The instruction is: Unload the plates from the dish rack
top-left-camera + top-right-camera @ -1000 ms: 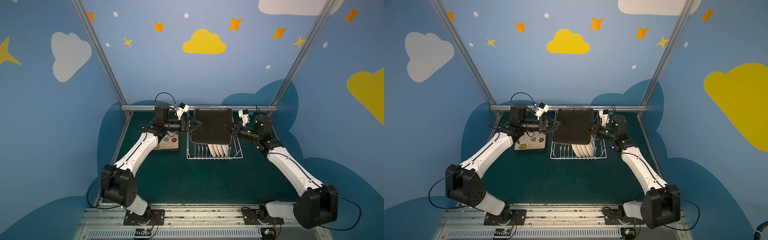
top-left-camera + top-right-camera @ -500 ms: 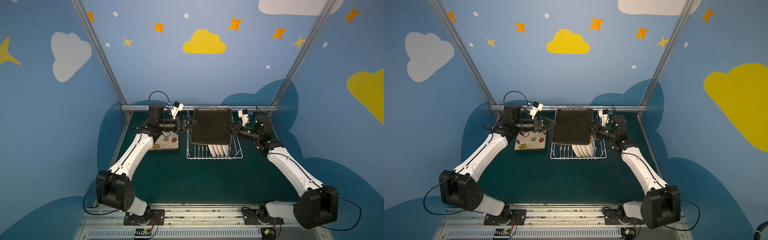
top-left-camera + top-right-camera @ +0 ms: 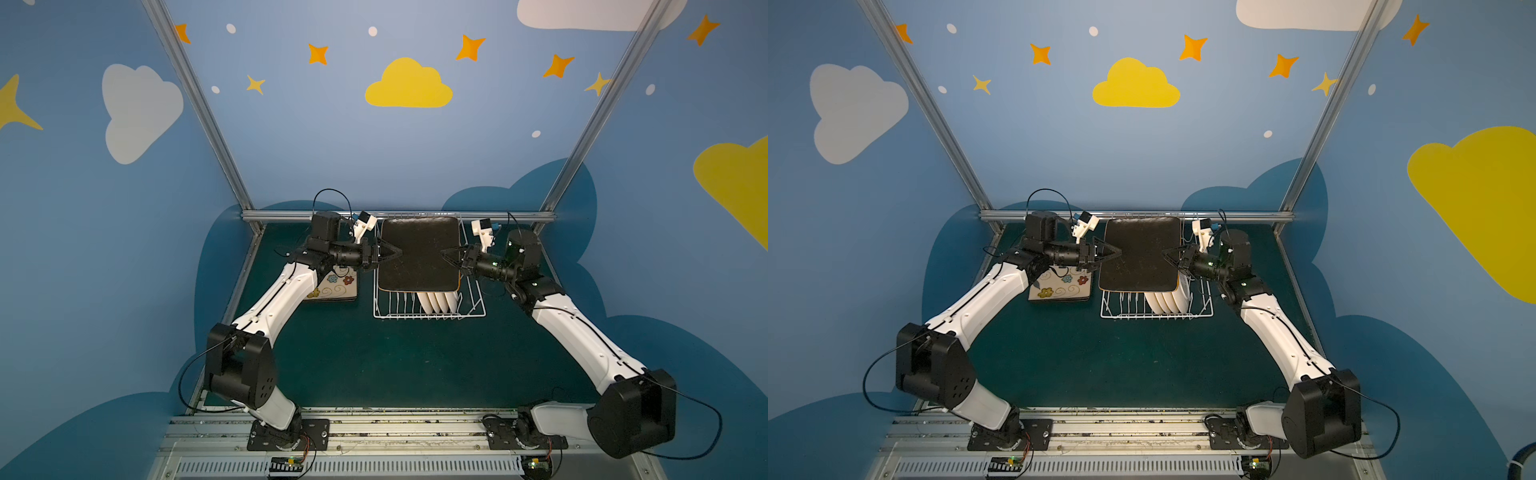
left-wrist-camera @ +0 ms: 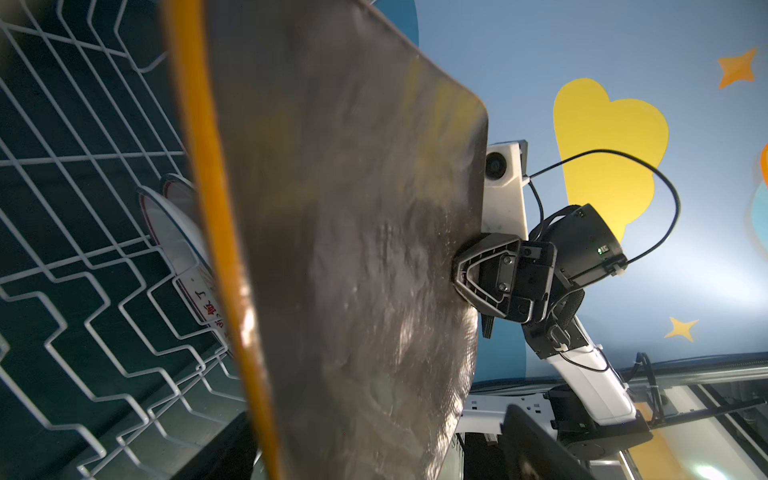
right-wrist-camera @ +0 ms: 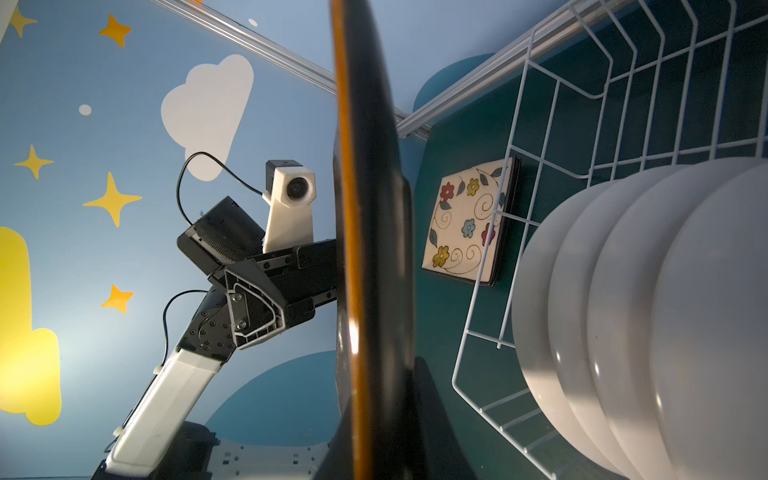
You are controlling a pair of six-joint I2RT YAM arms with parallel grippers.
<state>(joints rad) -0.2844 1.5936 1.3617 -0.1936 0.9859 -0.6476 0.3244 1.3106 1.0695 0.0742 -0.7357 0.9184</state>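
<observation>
Black is the side that the square plate (image 3: 419, 253) (image 3: 1140, 253) shows in both top views. It is held roughly flat, raised over the dish rack (image 3: 386, 308), and it hides the back part of the rack there. In the wrist views a thin orange line runs along its rim (image 4: 216, 249).

The right gripper (image 3: 446, 254) reaches in from the right, and its jaws are pressed together on the right edge of this plate. The left gripper (image 3: 397, 252) is at the opposite edge. Its jaws stand apart, one on each side of the plate (in the left wrist view there is a gap between one jaw and the black surface), so they do not clamp it.

Under the lifted plate, four round plates (image 3: 438, 301) (image 5: 623, 311) stand in a row between the wires in the right half of the rack. They are white and lean a little, and their tops are hidden in the top views.

To the left of the rack, near it but not touching, a flowered plate (image 3: 334, 286) (image 5: 465, 224) lies face up on the green tabletop (image 3: 415, 361), partly under the left arm. Dark edges show below it; how many plates are in this pile I cannot tell.
</observation>
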